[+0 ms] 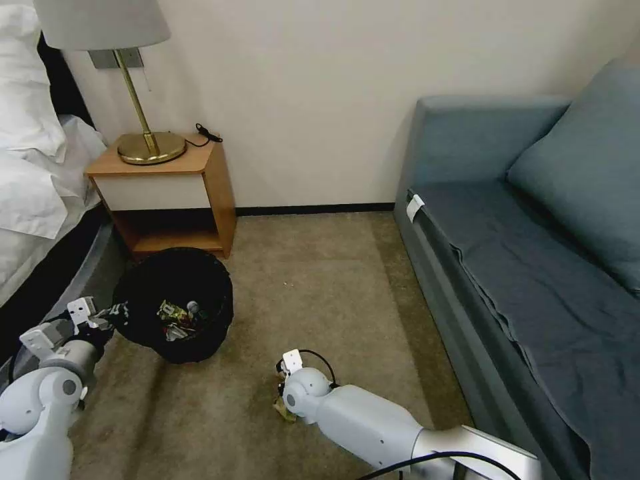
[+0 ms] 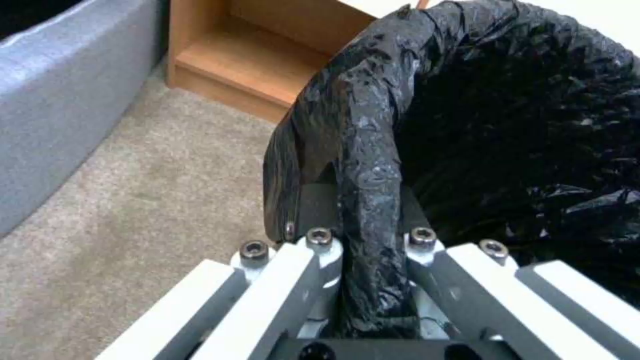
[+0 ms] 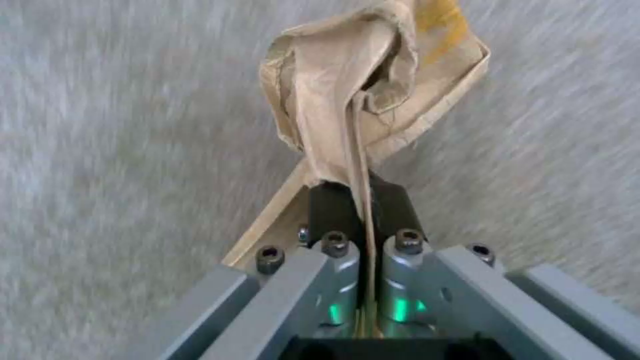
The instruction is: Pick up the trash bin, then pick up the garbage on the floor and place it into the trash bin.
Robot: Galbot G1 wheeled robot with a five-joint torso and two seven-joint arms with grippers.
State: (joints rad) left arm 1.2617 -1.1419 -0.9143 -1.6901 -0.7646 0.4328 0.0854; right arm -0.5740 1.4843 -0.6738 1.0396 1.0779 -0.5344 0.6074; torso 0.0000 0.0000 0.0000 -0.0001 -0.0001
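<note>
On the tan carpet point(image 1: 320, 293), crumpled tan paper point(image 3: 360, 95) is pinched by the closed right gripper point(image 3: 360, 200); beside the wooden nightstand point(image 1: 167, 193), the black-bagged round trash bin's point(image 1: 175, 303) rim is clamped by the left gripper point(image 2: 357, 210).

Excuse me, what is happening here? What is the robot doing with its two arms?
The robot is cleaning litter from the carpet. Its left gripper is shut on the rim of the trash bin, which has a black bag and already holds some wrappers. Its right gripper is low over the floor and pinches a crumpled tan paper. The paper is not yet in the bin.
</note>
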